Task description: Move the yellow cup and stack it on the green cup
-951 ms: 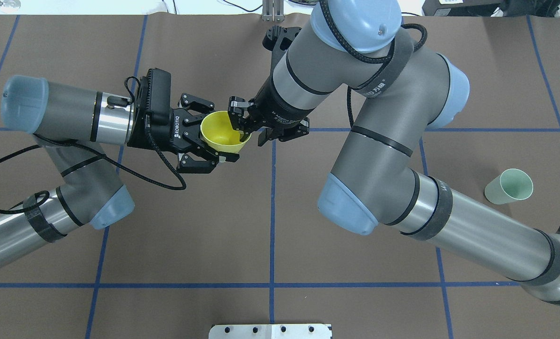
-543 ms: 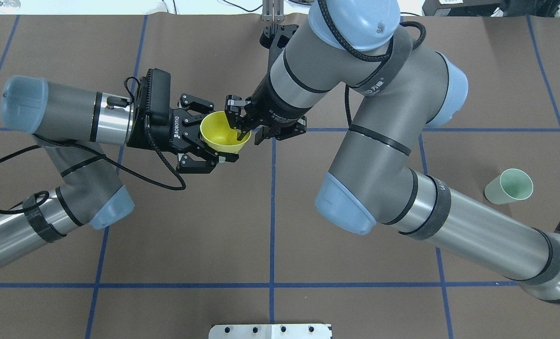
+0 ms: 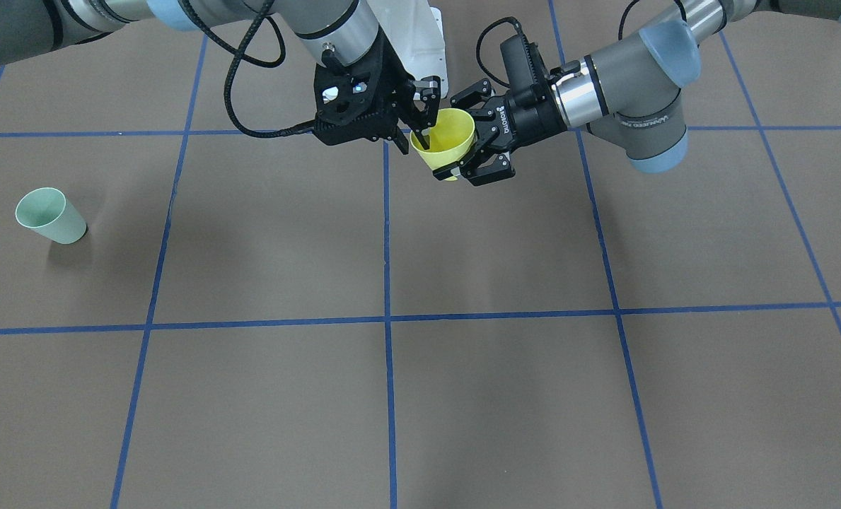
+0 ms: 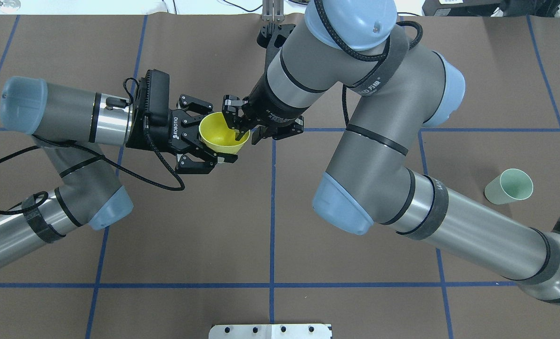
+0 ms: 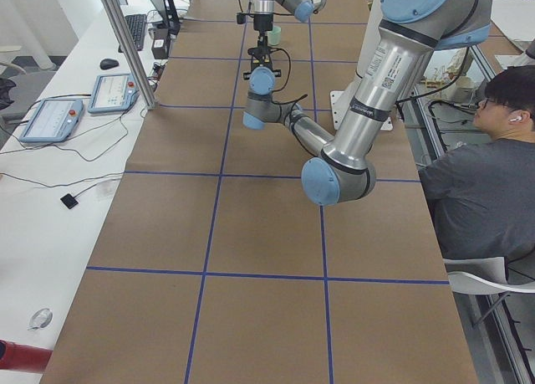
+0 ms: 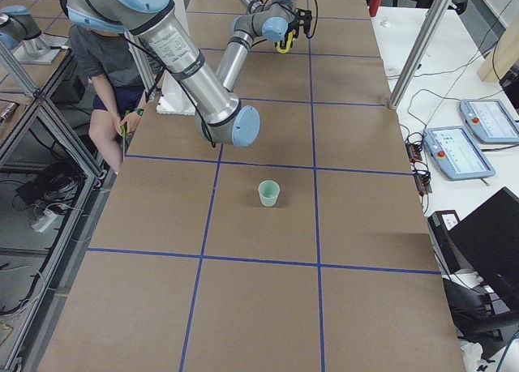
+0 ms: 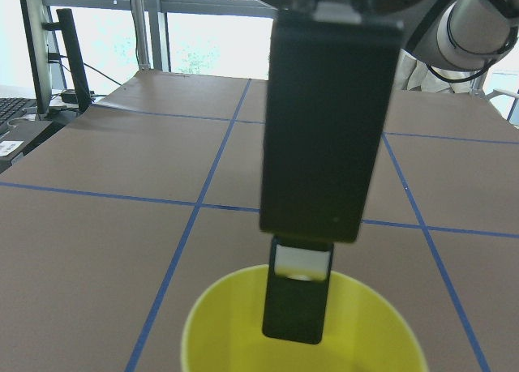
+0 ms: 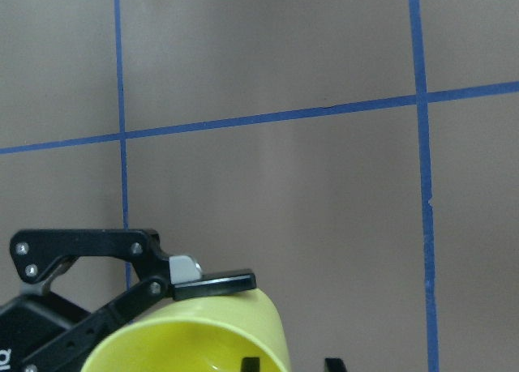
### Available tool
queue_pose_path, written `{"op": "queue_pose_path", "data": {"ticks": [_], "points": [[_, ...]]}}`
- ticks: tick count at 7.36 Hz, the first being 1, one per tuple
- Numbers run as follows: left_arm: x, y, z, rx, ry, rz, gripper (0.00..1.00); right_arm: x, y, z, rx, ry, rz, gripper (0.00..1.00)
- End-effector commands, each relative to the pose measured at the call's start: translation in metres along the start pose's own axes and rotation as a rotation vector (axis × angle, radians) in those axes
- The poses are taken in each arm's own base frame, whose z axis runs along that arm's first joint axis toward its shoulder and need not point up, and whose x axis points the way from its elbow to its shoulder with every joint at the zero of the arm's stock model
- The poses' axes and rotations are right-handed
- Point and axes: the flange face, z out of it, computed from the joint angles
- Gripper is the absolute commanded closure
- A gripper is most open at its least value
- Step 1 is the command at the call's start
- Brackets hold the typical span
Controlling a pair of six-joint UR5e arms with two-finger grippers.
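Brown gridded tabletop (image 4: 270,226): my left gripper (image 4: 223,134) clamps the yellow cup (image 3: 447,138) aloft, mouth upward, while my right gripper (image 4: 247,134), jaws slightly parted, straddles its wall. Well away from the yellow cup, on my right arm's side, stands the green cup (image 4: 509,186).

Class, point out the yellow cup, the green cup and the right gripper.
yellow cup (image 4: 218,136): overhead view, inner wall.
green cup (image 4: 516,184): overhead view, inner wall.
right gripper (image 4: 246,140): overhead view, between fingertips, at cup rim.
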Motion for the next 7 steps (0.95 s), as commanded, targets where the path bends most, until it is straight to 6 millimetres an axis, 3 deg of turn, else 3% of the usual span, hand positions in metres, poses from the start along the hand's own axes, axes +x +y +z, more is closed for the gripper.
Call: {"op": "queue_pose_path", "data": {"ticks": [1,2,3,5,7], "points": [[0.0000,0.0002,-0.0001,0.000,0.000,0.000,1.00,0.0000,-0.0012,0.0015,0.004,0.006,0.001,1.00],[0.0006,-0.0013,-0.0001,0.003,0.002,0.001,0.88,0.0001,-0.0029,0.0029,0.011,0.010,0.003,1.00],[0.0009,-0.0047,0.0011,0.007,0.005,0.003,0.48,0.0010,-0.0030,0.0034,0.010,0.011,0.004,1.00],[0.0027,-0.0040,-0.0016,0.021,0.009,0.000,0.00,0.0013,-0.0024,0.0026,0.011,0.010,0.003,1.00],[0.0007,0.0027,-0.0016,0.013,0.007,0.001,0.00,0.0003,-0.0002,-0.0025,0.011,0.000,-0.002,1.00]]}}
